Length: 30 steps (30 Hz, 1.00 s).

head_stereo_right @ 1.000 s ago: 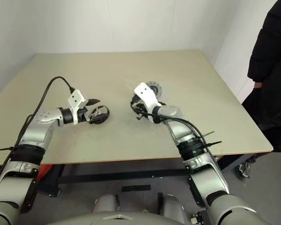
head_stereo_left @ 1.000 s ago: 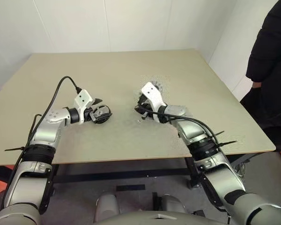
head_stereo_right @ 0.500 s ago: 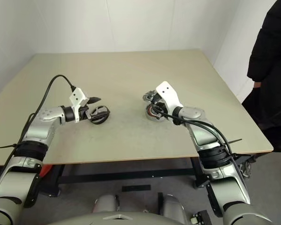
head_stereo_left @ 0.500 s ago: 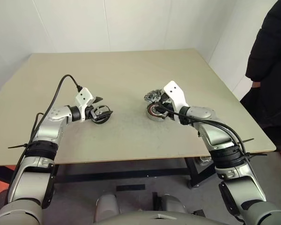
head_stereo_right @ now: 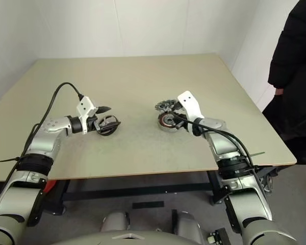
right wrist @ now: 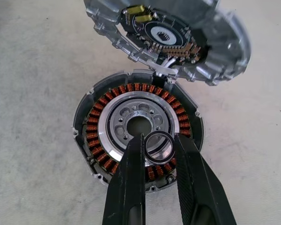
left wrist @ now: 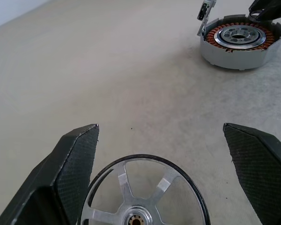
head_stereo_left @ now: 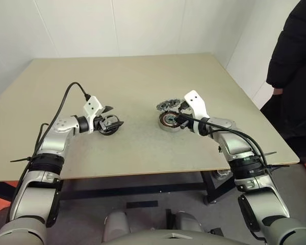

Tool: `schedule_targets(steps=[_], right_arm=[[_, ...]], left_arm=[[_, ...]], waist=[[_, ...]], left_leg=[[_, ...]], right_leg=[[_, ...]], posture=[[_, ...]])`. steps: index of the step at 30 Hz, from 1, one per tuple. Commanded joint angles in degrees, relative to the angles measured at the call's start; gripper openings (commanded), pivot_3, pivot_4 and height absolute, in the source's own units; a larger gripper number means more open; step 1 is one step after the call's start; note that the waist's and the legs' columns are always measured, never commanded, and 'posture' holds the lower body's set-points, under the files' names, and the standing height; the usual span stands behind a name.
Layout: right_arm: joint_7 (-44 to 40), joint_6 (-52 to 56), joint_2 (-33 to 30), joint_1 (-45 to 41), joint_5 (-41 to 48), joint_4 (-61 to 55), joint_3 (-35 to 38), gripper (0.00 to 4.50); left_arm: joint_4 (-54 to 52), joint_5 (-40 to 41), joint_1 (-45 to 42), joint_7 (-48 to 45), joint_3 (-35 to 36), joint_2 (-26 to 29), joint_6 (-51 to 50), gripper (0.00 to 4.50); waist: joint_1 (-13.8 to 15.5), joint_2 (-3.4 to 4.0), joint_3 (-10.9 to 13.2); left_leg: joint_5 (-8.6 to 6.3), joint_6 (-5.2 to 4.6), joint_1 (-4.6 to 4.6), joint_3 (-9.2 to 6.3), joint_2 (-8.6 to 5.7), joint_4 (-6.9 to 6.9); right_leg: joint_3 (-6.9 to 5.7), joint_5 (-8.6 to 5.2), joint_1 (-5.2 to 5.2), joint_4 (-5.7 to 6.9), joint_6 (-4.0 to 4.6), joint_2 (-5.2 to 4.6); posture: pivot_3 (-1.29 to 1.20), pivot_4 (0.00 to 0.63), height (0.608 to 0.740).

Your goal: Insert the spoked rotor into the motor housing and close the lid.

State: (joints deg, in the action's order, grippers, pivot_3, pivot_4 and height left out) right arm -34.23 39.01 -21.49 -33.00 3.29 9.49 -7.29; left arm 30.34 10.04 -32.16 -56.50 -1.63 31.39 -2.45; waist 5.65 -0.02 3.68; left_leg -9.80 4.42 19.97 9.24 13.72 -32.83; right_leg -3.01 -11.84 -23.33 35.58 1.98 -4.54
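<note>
Beige worktop (head_stereo_left: pixel 143 76): we count one copper-wound motor housing (right wrist: pixel 138 133) under the right gripper (right wrist: pixel 159 150), narrowed on a small ring (right wrist: pixel 159 144); one spoked rotor (left wrist: pixel 143 192) between the wide left gripper (left wrist: pixel 164 136).

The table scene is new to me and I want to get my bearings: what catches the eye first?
The motor housing, ringed with copper windings, sits right of the table's middle, its lid propped open behind. The right pincer grips a small dark ring over it. The left pincer, open, straddles the spoked rotor.

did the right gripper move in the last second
Yes. The right gripper swung to the robot's right across the table, uncovering the housing.
</note>
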Motion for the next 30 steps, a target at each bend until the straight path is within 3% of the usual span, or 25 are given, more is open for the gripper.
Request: schedule_targets(steps=[1,17,30], right_arm=[[0.2,-2.1,0.4,-3.1,0.6,1.0,1.0,0.64],[0.5,-6.1,4.6,-6.0,-0.5,11.8,-0.3,0.64],[0.7,-3.6,3.2,-3.5,-0.7,6.1,-0.3,0.64]], left_arm=[[-2.8,0.6,0.2,0.7,1.3,0.2,0.0,4.50],[-4.6,0.6,1.2,1.7,1.7,0.9,-1.3,4.50],[-4.3,0.5,0.9,1.6,1.5,1.1,-1.5,4.50]], waist=[[0.0,0.00,0.0],[0.0,0.00,0.0],[0.0,0.00,0.0]], left_leg=[[0.00,0.00,0.00,0.00,0.00,0.00],[0.00,-0.01,0.01,0.00,0.00,-0.01],[0.00,0.00,0.01,0.00,0.01,-0.03]], right_leg=[[0.00,0.00,0.00,0.00,0.00,0.00],[0.00,0.00,0.00,0.00,0.01,0.00],[0.00,0.00,0.00,0.03,0.01,0.00]], posture=[[0.00,0.000,0.740],[0.00,0.000,0.740],[0.00,0.000,0.740]])
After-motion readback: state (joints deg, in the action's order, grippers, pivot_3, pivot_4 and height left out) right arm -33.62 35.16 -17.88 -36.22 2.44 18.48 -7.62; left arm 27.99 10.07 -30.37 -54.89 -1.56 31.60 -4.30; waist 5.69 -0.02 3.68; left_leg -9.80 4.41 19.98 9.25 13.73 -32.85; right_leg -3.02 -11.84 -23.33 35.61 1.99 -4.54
